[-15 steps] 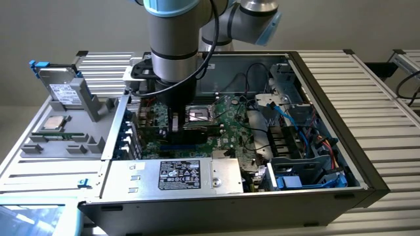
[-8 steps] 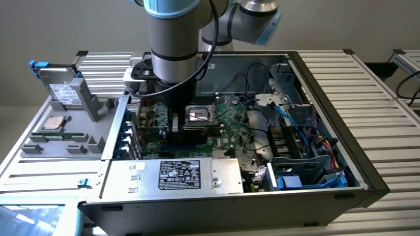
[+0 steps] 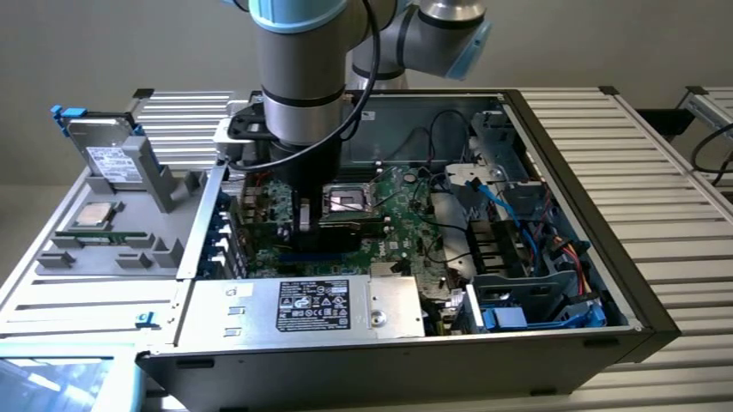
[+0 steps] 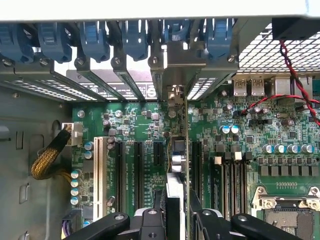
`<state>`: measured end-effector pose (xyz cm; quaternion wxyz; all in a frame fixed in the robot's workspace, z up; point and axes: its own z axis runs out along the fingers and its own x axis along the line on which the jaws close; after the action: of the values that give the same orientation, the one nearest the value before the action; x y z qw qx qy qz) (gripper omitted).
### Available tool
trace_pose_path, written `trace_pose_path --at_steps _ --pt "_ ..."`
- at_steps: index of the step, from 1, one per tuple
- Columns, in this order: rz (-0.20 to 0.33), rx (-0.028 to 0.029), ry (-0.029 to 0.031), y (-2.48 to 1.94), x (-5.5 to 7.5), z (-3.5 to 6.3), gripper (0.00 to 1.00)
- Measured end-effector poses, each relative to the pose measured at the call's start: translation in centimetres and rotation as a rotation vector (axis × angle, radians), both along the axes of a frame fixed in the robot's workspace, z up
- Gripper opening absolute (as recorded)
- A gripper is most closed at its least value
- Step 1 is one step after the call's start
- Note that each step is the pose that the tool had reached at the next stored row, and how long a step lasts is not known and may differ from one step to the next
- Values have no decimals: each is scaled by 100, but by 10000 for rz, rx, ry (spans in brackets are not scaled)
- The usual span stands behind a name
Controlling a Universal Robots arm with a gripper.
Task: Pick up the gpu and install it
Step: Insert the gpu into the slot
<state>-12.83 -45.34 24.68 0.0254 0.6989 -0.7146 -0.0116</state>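
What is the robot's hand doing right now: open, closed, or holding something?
Hand: closed, holding the graphics card by its edge.

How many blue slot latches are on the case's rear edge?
6 blue latches, side by side in one row along the rear edge of the case; more may be hidden.

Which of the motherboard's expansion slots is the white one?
The slot nearest the yellow braided cable; the other slots beside it are black.
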Motion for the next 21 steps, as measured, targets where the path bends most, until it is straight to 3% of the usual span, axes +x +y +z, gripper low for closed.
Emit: trace_pose_path --at_steps 21 --pt "-1 -2 -12 -1 -6 -9 29"
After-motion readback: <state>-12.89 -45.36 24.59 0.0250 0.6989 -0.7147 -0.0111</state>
